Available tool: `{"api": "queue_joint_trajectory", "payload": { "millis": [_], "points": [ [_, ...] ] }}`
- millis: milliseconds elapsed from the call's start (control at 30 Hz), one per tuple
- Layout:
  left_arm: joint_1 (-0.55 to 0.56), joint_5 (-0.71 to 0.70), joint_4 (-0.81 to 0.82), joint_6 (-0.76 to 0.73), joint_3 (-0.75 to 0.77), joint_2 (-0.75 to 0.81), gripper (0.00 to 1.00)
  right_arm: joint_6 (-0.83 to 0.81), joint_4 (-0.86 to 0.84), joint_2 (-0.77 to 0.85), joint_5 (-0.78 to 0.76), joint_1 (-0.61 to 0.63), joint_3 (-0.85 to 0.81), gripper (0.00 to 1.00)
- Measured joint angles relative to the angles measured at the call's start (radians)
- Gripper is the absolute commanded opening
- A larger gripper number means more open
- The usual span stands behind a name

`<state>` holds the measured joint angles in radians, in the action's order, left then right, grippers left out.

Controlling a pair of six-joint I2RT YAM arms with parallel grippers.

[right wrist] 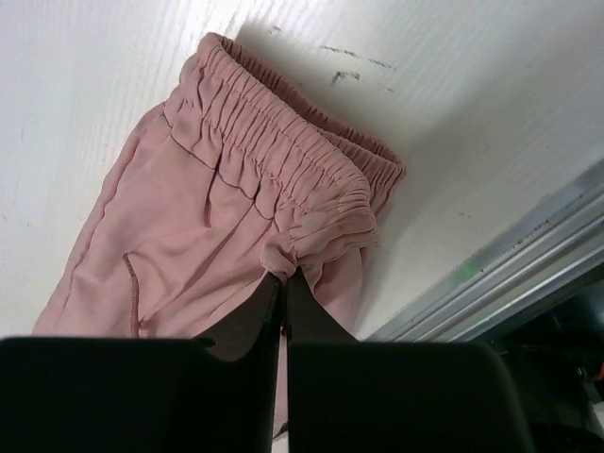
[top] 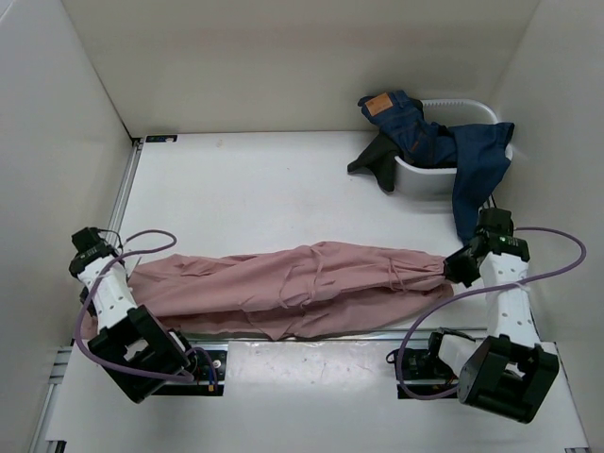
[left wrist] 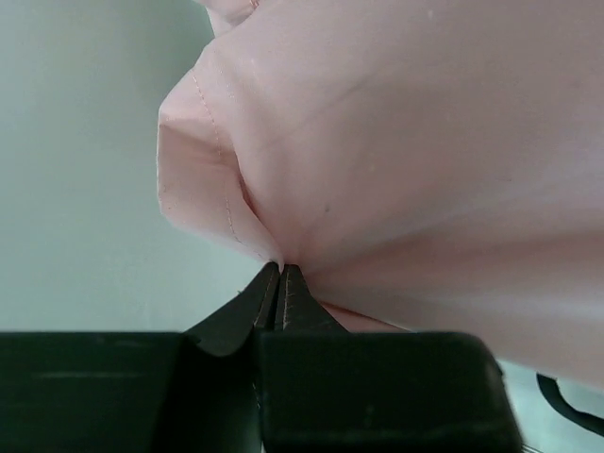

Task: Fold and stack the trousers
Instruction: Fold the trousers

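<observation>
Jaws of the left end effector [left wrist: 280,269] pinch shut on a hemmed leg end of the trousers [top: 293,283]; the right end effector [right wrist: 283,276] clamps the gathered waist. Between them, the pink cloth stretches along the near worktop [top: 255,189].

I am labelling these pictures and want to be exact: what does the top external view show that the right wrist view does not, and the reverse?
Only the top external view: the whole trousers spanning between the left tool and the right tool, and a white basket holding blue jeans, far right. Only the right wrist view: the gathered waistband, pinched between shut fingers. Both: pink trousers, the right tool, the white table.
</observation>
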<state>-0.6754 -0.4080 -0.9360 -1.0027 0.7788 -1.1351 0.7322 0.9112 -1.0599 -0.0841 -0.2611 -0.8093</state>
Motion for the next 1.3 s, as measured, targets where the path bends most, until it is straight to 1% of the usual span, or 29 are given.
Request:
{"api": "queue_joint_trajectory", "payload": {
  "millis": [33,67,133,200,233,267,333,367,400,500,533,567,600,667,733,800,867,900,967,1033,1133,1167,1233,1300],
  "points": [
    [-0.008,0.003,0.009,-0.008,0.0,-0.001,0.15,0.002,0.008,0.011,0.0,0.001,0.0,0.0],
    [-0.013,0.006,0.014,-0.015,-0.001,-0.002,0.2,0.007,0.019,0.024,0.0,0.001,0.003,0.0],
    [-0.016,0.006,0.034,-0.032,-0.016,-0.003,0.32,0.026,0.021,0.057,-0.005,0.001,0.038,0.26],
    [-0.021,0.003,0.046,-0.045,-0.05,-0.004,0.51,0.048,0.028,0.08,-0.021,-0.001,0.092,0.66],
    [-0.027,0.003,0.046,-0.05,-0.072,-0.004,0.64,0.061,0.037,0.084,-0.027,-0.001,0.111,0.82],
    [-0.037,0.001,0.042,-0.054,-0.095,-0.006,0.67,0.07,0.055,0.084,-0.041,-0.001,0.121,0.85],
    [-0.067,-0.013,0.021,-0.064,-0.129,-0.014,0.72,0.089,0.087,0.087,-0.082,-0.001,0.118,0.85],
    [-0.086,-0.024,0.013,-0.072,-0.14,-0.02,0.76,0.097,0.104,0.094,-0.102,0.0,0.11,0.85],
    [-0.107,-0.035,0.004,-0.077,-0.143,-0.027,0.76,0.107,0.127,0.102,-0.129,-0.001,0.092,0.85],
    [-0.148,-0.091,-0.005,-0.089,-0.126,-0.056,0.76,0.126,0.15,0.155,-0.185,0.003,0.02,0.75],
    [-0.154,-0.106,-0.009,-0.089,-0.106,-0.074,0.75,0.127,0.143,0.175,-0.196,0.011,0.001,0.67],
    [-0.156,-0.118,-0.016,-0.084,-0.074,-0.098,0.75,0.125,0.127,0.194,-0.198,0.027,-0.014,0.63],
    [-0.156,-0.127,-0.025,-0.078,-0.027,-0.126,0.72,0.125,0.101,0.207,-0.192,0.05,-0.024,0.62],
    [-0.156,-0.13,-0.025,-0.055,0.087,-0.183,0.71,0.123,0.053,0.215,-0.19,0.126,-0.032,0.62],
    [-0.149,-0.112,-0.03,-0.022,0.21,-0.235,0.7,0.122,0.002,0.179,-0.184,0.243,-0.035,0.63],
    [-0.12,-0.05,-0.042,0.021,0.312,-0.275,0.7,0.116,-0.032,0.089,-0.194,0.376,-0.047,0.58],
    [-0.07,0.023,-0.059,0.064,0.367,-0.308,0.66,0.117,-0.057,-0.024,-0.194,0.473,-0.065,0.48],
    [-0.046,0.047,-0.058,0.082,0.366,-0.32,0.63,0.122,-0.07,-0.088,-0.191,0.503,-0.071,0.42],
    [-0.003,0.084,-0.051,0.118,0.317,-0.349,0.62,0.135,-0.102,-0.187,-0.156,0.525,-0.06,0.4],
    [0.022,0.106,-0.027,0.146,0.211,-0.39,0.59,0.153,-0.155,-0.233,-0.112,0.519,-0.006,0.4],
    [0.031,0.102,0.016,0.172,0.043,-0.466,0.54,0.177,-0.175,-0.287,-0.037,0.456,0.088,0.4],
    [0.033,0.089,0.032,0.174,0.004,-0.482,0.5,0.183,-0.191,-0.3,-0.015,0.425,0.119,0.4],
    [0.045,0.05,0.039,0.19,-0.032,-0.498,0.47,0.203,-0.197,-0.31,0.037,0.368,0.138,0.4],
    [0.057,0.031,0.038,0.211,-0.023,-0.52,0.46,0.209,-0.193,-0.332,0.064,0.336,0.13,0.4]
  ]
}}
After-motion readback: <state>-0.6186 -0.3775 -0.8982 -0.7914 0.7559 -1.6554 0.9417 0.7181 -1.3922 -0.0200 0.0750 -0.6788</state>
